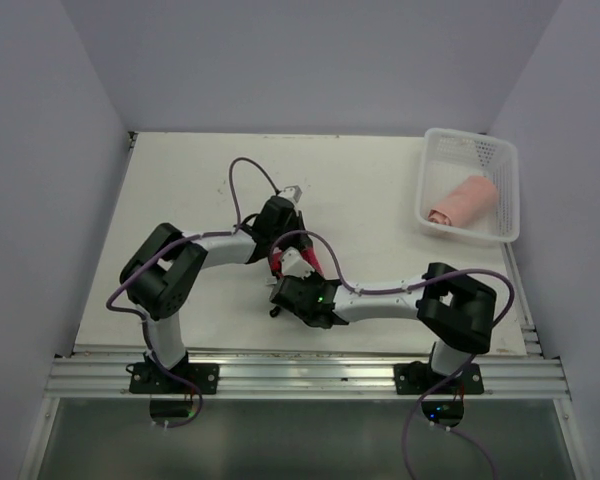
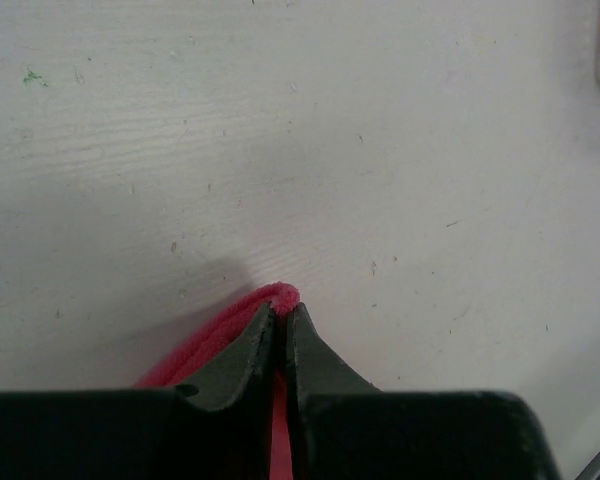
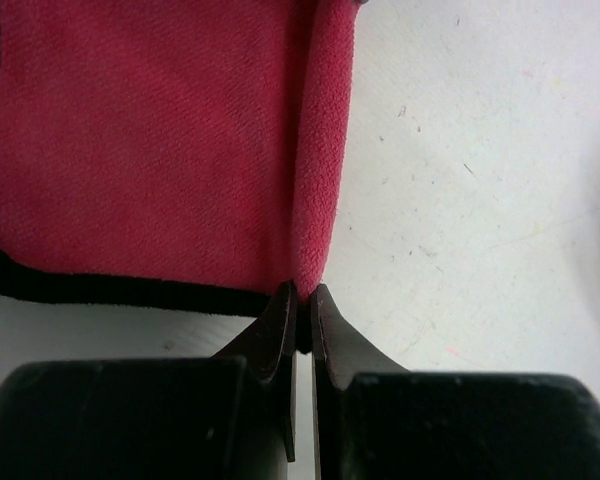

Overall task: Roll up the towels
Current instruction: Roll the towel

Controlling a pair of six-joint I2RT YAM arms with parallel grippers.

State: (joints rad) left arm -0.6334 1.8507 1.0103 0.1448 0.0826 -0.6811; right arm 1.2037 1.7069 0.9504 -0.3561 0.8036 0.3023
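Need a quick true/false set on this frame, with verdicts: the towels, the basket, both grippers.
1. The pink towel lies rolled up inside the white basket. True.
2. The left gripper hangs open over bare table. False: it is shut on a raised fold of the red cloth.
3. The right gripper is shut on the red cloth, close to its dark-trimmed edge. True.
4. The red cloth is in the basket with the pink towel. False: it is out on the table, between the two grippers near the middle.
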